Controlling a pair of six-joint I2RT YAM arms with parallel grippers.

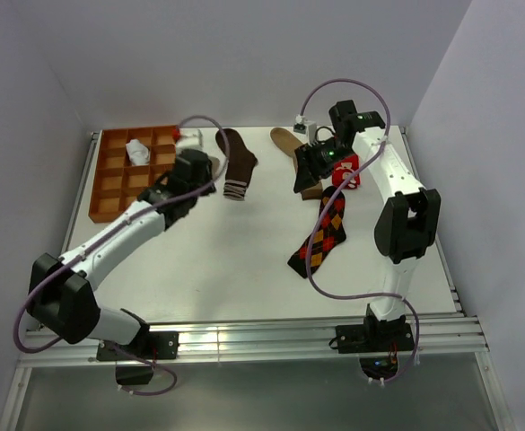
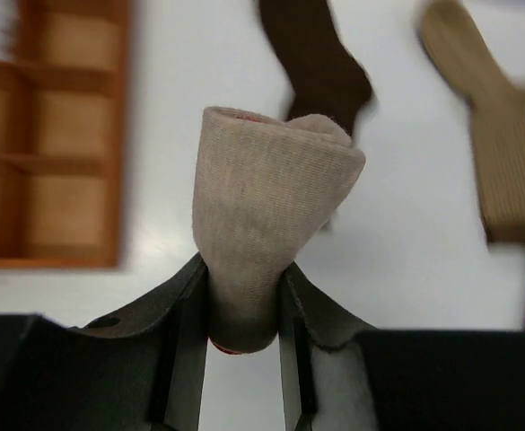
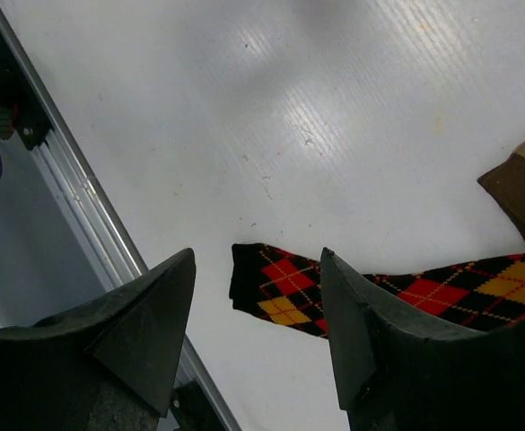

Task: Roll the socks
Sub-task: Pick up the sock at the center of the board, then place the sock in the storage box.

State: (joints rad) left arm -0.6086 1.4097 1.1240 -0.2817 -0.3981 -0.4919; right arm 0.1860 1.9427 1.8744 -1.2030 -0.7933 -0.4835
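Starting from the near edge of the table [image 1: 235, 260], the argyle sock [image 1: 327, 229] lay flat and unrolled on the right side, stretched from near to far, black with orange and red diamonds. The right gripper [image 3: 258, 260] hovered above it with its jaws spread apart and nothing between them; in the right wrist view one end of the sock was seen below the gap.

A little farther and to the left, the left gripper [image 2: 244, 278] was clenched on the beige sock [image 2: 271, 206]. This sock was rolled into a thick bundle; its lower part was squeezed between the two fingers and its wider part stood out beyond the fingertips, above the table.

Beyond the left gripper lay the dark brown sock [image 1: 238, 162], flat, with its striped cuff toward the near side. The red sock [image 1: 345, 171] lay just beside the right arm. The tan sock [image 1: 289, 142] lay flat near the far edge, partly hidden by the right arm.

At the far left stood the tray [image 1: 109, 193]. The white sock [image 1: 138, 151] sat rolled in one compartment near the far side of it.
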